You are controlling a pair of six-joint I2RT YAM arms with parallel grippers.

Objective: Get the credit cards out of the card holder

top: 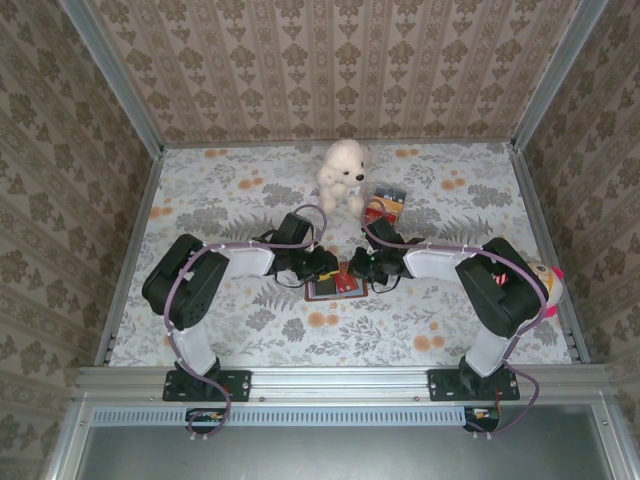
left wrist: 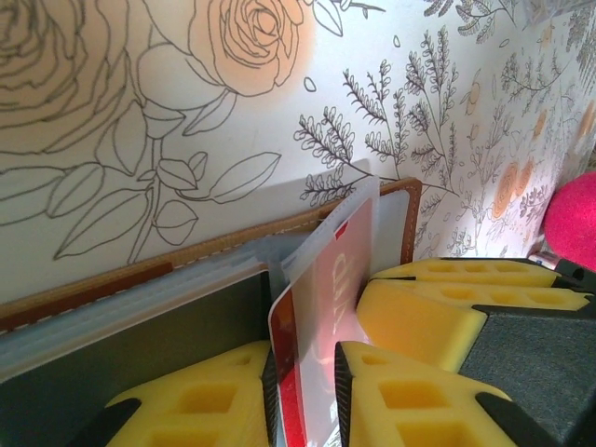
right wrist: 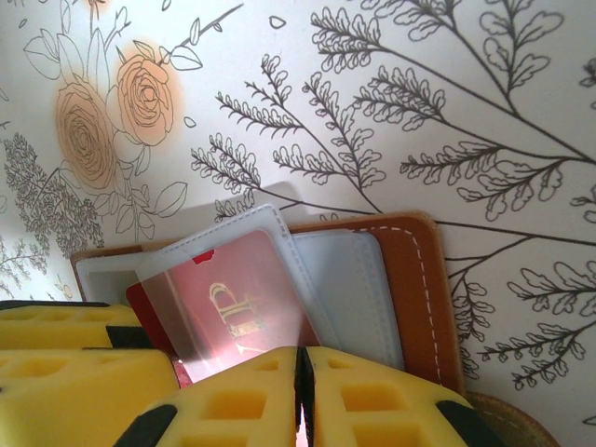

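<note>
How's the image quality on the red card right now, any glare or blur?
Right wrist: red card lettering legible but hazed by the glossy clear sleeve. Left wrist: card nearly edge-on with a pale sheen, tablecloth brightly lit. Top view: even light, wallet tiny.

Wallpaper [top: 340, 60] all round: beige with brown damask stripes, back and both sides. Metal posts [top: 112, 75] slant up in upper corners. Cloth [top: 220, 200] over table, white with orange roses and grey foliage, spreads across middle of frame. Rail [top: 340, 380] runs across lower frame, ribbed strip [top: 340, 414] under it, grey panel [top: 340, 450] along bottom edge. Light bright, even, shadows soft. Wrist views close on cloth: line-drawn rose [left wrist: 247, 37] top centre, fern sprigs [right wrist: 438, 149] upper right.
</note>
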